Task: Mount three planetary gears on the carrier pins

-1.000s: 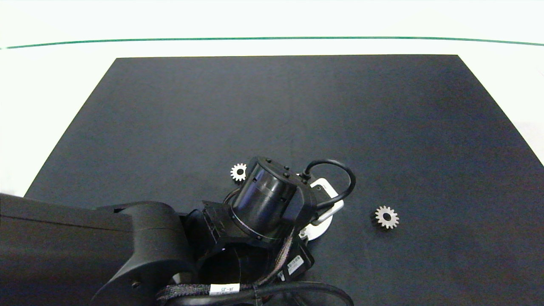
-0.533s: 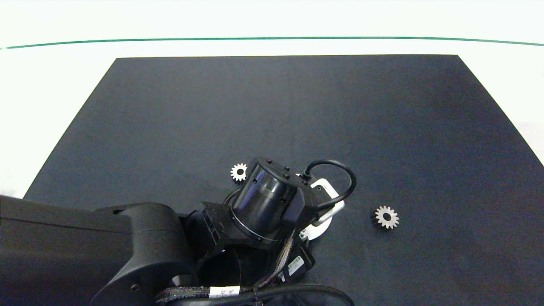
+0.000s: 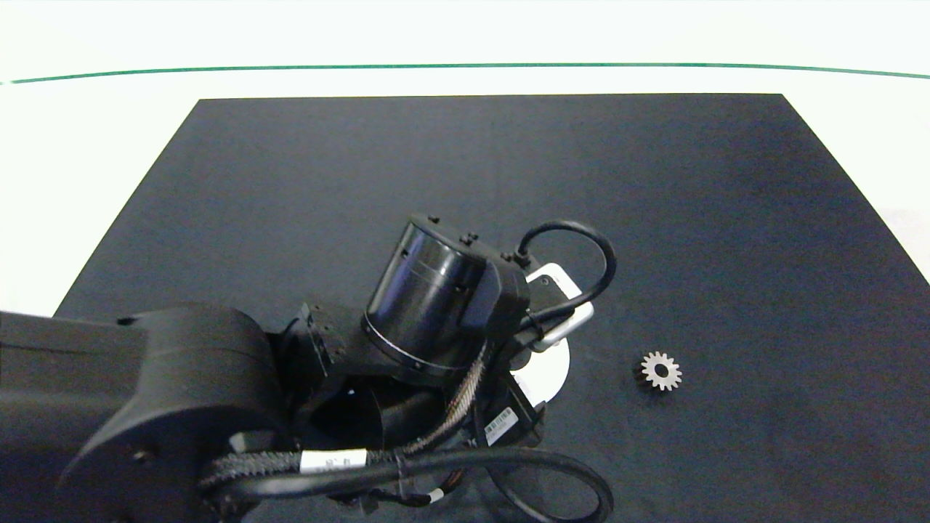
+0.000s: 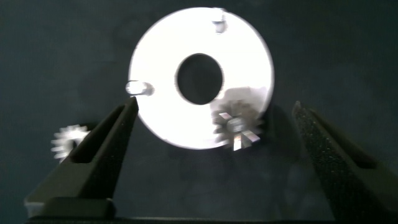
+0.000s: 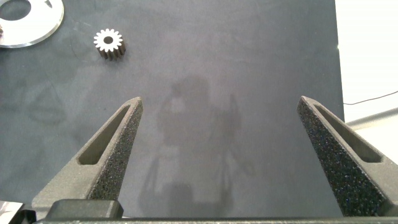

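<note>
One small silver toothed spur gear (image 4: pixel 237 126) seated on flat white round carrier plate (image 4: pixel 155 112), two short pins (image 4: pixel 139 88) bare; two gears (image 3: pixel 660 371) beside plate on dark desk (image 3: pixel 465 181); left hand (image 4: pixel 214 134) wide open above plate, right hand (image 5: pixel 224 155) wide open, away.

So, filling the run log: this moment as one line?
left gripper open above plate | one gear on pin | gear loose | right gripper open, idle

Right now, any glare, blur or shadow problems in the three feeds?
Left wrist view: the white plate is blown out by glare, and the pegs and the gear on the plate look soft. Right wrist view: sharp, with the arm's faint shadow on the black mat. Head view: the left arm covers most of the plate; the loose gear is crisp.
</note>
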